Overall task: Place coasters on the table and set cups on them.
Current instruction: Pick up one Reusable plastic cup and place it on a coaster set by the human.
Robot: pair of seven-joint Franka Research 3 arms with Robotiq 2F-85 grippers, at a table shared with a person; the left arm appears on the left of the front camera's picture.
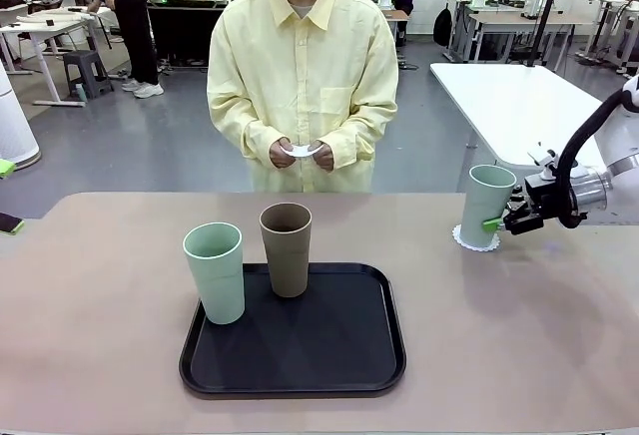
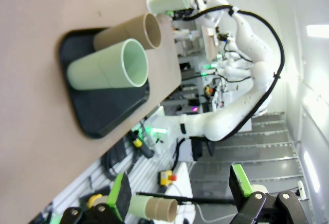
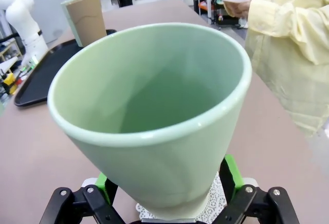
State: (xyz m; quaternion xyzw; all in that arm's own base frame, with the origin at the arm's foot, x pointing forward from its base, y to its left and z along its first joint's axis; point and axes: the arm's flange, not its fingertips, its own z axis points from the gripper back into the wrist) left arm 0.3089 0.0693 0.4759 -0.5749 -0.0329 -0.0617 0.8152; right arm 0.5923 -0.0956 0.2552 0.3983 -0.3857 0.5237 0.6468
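At the right of the beige table [image 1: 100, 305], a mint green cup [image 1: 487, 204] stands upright on a white lacy coaster [image 1: 462, 239]. My right gripper [image 1: 490, 222] is open, its green pads on either side of the cup's base [image 3: 154, 131], and the coaster's lace [image 3: 212, 207] shows beneath. A second mint cup [image 1: 214, 270] and a brown cup [image 1: 286, 248] stand on the black tray [image 1: 300, 355]. The person's hands hold white coasters [image 1: 300, 150] at waist height. My left gripper [image 2: 180, 193] hangs open off the table's side with nothing between its fingers.
The tray sits at the table's middle front. A white table [image 1: 519, 96] stands behind at the right. The person stands at the far edge, in the middle. Bare tabletop lies to the left and right of the tray.
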